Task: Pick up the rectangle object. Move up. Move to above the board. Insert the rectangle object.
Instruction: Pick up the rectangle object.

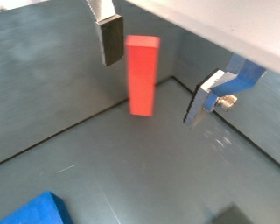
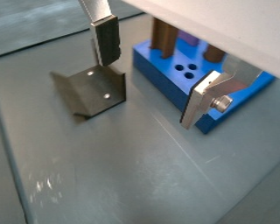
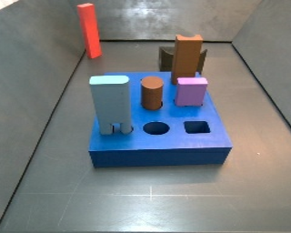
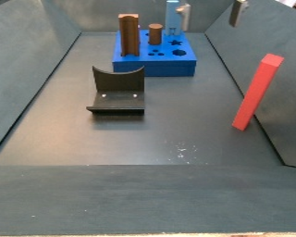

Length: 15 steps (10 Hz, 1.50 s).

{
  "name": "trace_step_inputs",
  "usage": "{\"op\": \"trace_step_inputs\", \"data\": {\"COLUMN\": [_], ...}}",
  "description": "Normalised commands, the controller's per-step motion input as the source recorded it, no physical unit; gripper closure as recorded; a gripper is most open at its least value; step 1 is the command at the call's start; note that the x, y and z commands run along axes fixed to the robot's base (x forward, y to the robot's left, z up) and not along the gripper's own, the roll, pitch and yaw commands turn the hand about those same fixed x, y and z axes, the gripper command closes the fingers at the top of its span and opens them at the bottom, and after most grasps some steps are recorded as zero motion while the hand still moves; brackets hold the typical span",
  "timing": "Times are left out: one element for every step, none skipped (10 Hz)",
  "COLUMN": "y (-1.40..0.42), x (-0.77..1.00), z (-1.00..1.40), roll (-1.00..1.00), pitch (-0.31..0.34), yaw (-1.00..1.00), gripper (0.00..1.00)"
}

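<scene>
The rectangle object is a tall red-orange bar (image 1: pixel 143 74). It stands on the dark floor by a side wall, apart from the board, as both side views show (image 3: pixel 88 29) (image 4: pixel 258 91). The board (image 3: pixel 160 141) is a thick blue block with holes, also in a wrist view (image 2: pixel 178 79) and far back in a side view (image 4: pixel 176 63). My gripper (image 1: pixel 154 74) is open and empty. In a wrist view the bar appears between the spread fingers (image 1: pixel 109 42), untouched and farther off. The gripper (image 2: pixel 152 72) hangs above the floor.
The board holds a pale blue block (image 3: pixel 109 105), a brown cylinder (image 3: pixel 152 93), a brown block (image 3: pixel 188 56) and a pink block (image 3: pixel 192 90); a round hole (image 3: pixel 153 128) and a square hole (image 3: pixel 199 128) are open. The fixture (image 4: pixel 117 90) stands near the board. Grey walls enclose the floor.
</scene>
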Motion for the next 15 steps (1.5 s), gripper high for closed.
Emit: {"op": "trace_step_inputs", "data": {"y": [0.18,0.45,0.52,0.37,0.18,0.0,0.0,0.0,0.18,0.3,0.29,0.24,0.08,0.13,0.24], "x": [-0.21,-0.07,-0.14,-0.25,-0.33,-0.36,-0.18,-0.23,-0.36,-0.39,-0.43,-0.49,-0.55,-0.57,-0.49], "z": [0.0,0.0,-0.08,-0.16,-0.17,-0.21,-0.21,-0.17,-0.1,-0.16,-0.21,-0.25,-0.21,-0.22,-0.25], "roll": [0.09,0.12,0.13,0.19,0.18,0.22,0.22,0.2,0.18,0.22,0.26,0.22,0.11,0.12,0.1], "pitch": [0.0,0.024,0.0,0.0,-0.051,-0.09,-0.086,-0.076,-0.014,0.0,0.0,0.0,-0.02,-0.01,-0.011], "yaw": [0.82,0.64,0.56,0.58,0.71,0.8,0.98,0.92,0.66,0.5,0.44,0.49,0.59,0.55,0.42], "gripper": [0.0,0.0,0.0,0.0,0.0,0.0,0.0,0.0,0.0,0.0,0.0,0.0,0.0,0.0,0.0]}}
